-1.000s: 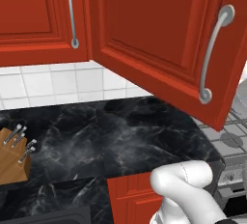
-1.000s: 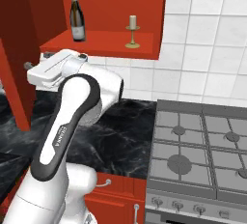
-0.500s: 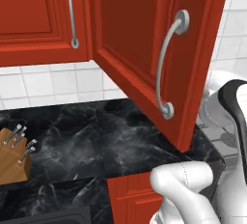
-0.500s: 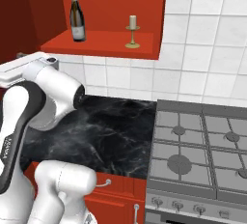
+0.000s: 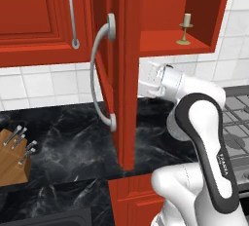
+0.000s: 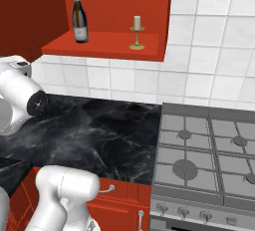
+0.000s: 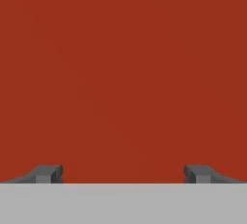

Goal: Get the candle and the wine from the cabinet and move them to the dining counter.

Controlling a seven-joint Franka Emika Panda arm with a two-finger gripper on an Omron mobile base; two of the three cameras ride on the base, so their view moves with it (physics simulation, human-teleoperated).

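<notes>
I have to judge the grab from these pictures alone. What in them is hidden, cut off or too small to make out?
- Wine: left base view, hidden behind the open cabinet door.
- Pincer: hand view, just two tips, spread wide, facing plain red; which surface cannot be told.
- Wine label: right base view, too small to read.
- Candle: both base views, small; whether it is lit cannot be told.
- Cabinet: right base view, top cut off by the frame edge.
</notes>
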